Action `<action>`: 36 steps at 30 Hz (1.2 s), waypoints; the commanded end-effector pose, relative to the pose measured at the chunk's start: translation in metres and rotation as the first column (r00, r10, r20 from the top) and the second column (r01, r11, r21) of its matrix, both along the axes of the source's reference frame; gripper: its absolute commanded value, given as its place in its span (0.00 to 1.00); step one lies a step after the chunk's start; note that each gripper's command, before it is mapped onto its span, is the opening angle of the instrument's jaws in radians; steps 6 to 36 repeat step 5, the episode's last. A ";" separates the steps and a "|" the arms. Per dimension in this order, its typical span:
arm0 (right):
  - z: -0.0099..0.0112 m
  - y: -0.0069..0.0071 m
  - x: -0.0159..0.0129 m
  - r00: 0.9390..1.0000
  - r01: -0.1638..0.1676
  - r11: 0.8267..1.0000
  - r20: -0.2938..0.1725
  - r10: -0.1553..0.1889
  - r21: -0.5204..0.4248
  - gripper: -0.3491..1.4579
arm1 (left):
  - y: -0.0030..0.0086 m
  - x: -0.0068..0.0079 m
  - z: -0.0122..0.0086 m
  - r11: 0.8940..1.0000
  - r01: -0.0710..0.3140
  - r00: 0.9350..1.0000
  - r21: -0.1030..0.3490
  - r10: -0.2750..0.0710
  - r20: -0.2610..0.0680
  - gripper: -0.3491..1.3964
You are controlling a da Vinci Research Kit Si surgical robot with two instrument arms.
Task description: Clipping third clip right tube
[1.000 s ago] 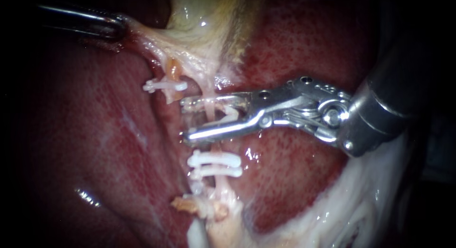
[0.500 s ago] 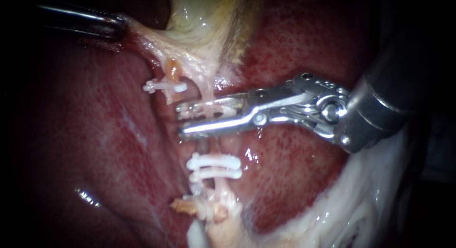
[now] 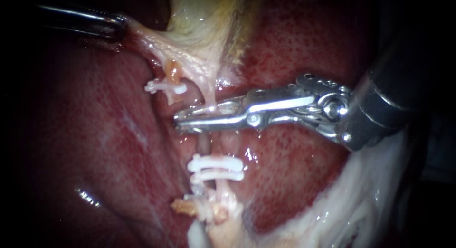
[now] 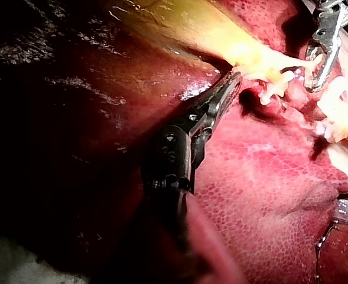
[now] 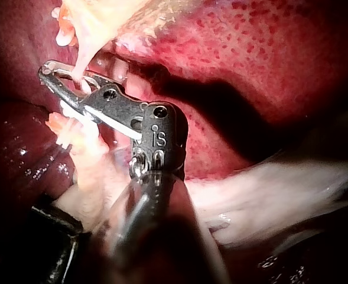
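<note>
My right instrument (image 3: 183, 122) comes in from the right, its jaws squeezed together across the pale right tube (image 3: 207, 93), which runs down from the gallbladder (image 3: 204, 15). A white clip sat in these jaws; it is now hidden between them. Two white clips (image 3: 216, 162) sit on the same tube just below the jaws. Another white clip (image 3: 165, 86) crosses the left tube (image 3: 172, 70). In the right wrist view the jaws (image 5: 48, 74) pinch the tube (image 5: 82, 56). My left instrument (image 3: 118, 29) is shut on the gallbladder's edge and holds it taut toward the upper left (image 4: 233, 80).
Red liver (image 3: 85, 134) surrounds the tubes on both sides. Frayed pale tissue (image 3: 213, 212) hangs below the two clips. A band of white tissue (image 3: 361, 200) lies under my right instrument's shaft.
My right instrument's jaws, open around the tube with a white clip between them a second ago, have come together on the tube. The left instrument has not moved.
</note>
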State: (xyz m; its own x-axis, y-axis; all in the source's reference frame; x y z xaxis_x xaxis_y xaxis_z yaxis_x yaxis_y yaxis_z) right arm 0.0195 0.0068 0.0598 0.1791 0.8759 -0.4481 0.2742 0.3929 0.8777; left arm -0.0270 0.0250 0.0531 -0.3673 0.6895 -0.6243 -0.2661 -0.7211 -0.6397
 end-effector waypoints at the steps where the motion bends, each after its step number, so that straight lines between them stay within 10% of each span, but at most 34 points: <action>1: 0.0001 0.0000 0.0000 1.000 0.000 1.000 0.000 0.000 -0.001 0.00 | 0.0000 0.0000 0.0000 1.000 0.001 1.000 -0.001 -0.001 -0.001 0.00; 36: 0.0006 -0.0001 0.0000 1.000 0.000 1.000 0.001 0.000 -0.003 0.00 | 0.0001 0.0000 0.0000 1.000 0.001 1.000 0.000 -0.001 -0.001 0.00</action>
